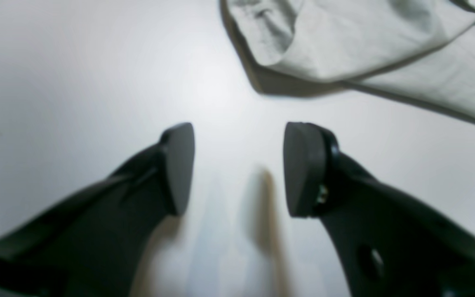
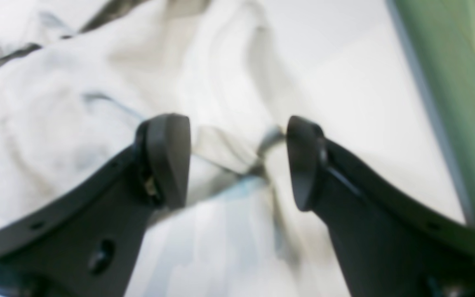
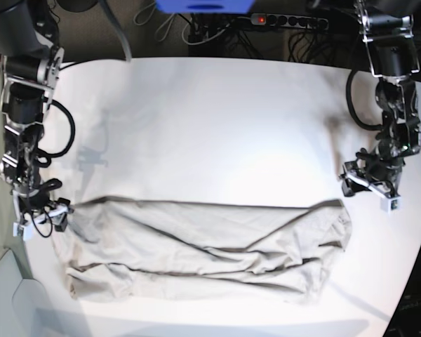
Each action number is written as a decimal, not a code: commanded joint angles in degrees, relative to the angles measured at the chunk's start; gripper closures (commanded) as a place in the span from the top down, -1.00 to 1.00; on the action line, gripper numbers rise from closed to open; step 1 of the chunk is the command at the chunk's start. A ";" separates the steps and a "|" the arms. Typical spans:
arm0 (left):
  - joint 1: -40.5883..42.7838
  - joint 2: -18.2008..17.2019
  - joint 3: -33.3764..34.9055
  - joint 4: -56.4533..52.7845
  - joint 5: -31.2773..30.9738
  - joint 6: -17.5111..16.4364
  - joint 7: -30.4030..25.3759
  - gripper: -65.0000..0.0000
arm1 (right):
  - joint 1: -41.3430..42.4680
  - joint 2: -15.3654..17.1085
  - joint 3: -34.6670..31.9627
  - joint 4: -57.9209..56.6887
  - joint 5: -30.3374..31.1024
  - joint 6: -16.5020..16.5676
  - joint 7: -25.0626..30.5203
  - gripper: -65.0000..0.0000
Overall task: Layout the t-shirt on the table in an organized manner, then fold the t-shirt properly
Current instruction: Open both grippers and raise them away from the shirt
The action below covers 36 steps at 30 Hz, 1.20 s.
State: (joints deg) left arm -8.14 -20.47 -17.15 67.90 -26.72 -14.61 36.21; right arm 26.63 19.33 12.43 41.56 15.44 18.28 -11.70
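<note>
The light grey-beige t-shirt lies spread sideways and wrinkled on the near half of the white table. My left gripper hangs just past the shirt's right end. In the left wrist view the left gripper is open and empty over bare table, with the t-shirt ahead at the upper right. My right gripper is at the shirt's left end. In the right wrist view the right gripper is open, and an edge of the t-shirt lies under the gap between its fingers.
A power strip and cables lie beyond the table's curved far edge, beside a blue object. In the right wrist view the table edge runs along the right, with a green surface beyond it.
</note>
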 commanded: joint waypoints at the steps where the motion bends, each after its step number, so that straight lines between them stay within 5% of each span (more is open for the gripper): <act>1: -0.78 -1.11 -0.30 1.86 -0.58 -0.11 -1.35 0.04 | 1.72 0.84 -0.78 0.94 0.51 0.75 1.64 0.15; 8: 1.94 -1.11 -0.39 6.61 -0.58 -0.03 -0.82 0.04 | 1.98 -0.48 -3.94 0.94 0.51 0.75 1.64 0.06; 11: 3.26 -1.03 -1.89 7.57 -0.58 -0.03 -0.82 0.04 | 1.98 -1.35 -4.65 0.86 0.51 0.75 1.64 -0.26; 15: 4.32 -0.67 -6.11 7.57 -0.66 -0.29 -0.73 0.04 | 1.98 -1.53 -4.65 0.94 0.43 0.57 1.20 -1.00; 19: 5.72 -0.85 -8.39 7.75 -0.66 -0.38 -0.65 0.04 | -0.74 -1.09 -3.68 5.43 0.69 0.57 -2.41 -1.00; 24: 8.80 -0.76 -11.64 12.06 -0.75 -0.38 -0.65 0.04 | -13.49 -1.27 2.04 30.83 0.69 0.75 -8.38 -1.00; 33: 14.08 -1.20 -11.73 21.64 -9.28 -0.29 -0.65 0.04 | -26.41 -6.80 6.70 66.97 0.69 0.84 -18.93 -1.00; 36: 15.83 -1.20 -11.73 24.98 -9.90 -0.29 -0.65 0.04 | -26.94 -8.39 8.63 73.82 0.78 4.09 -22.10 -1.00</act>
State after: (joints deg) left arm 8.14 -20.62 -28.51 91.77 -35.73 -14.59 37.26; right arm -1.41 10.33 20.82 114.63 15.66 22.33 -35.77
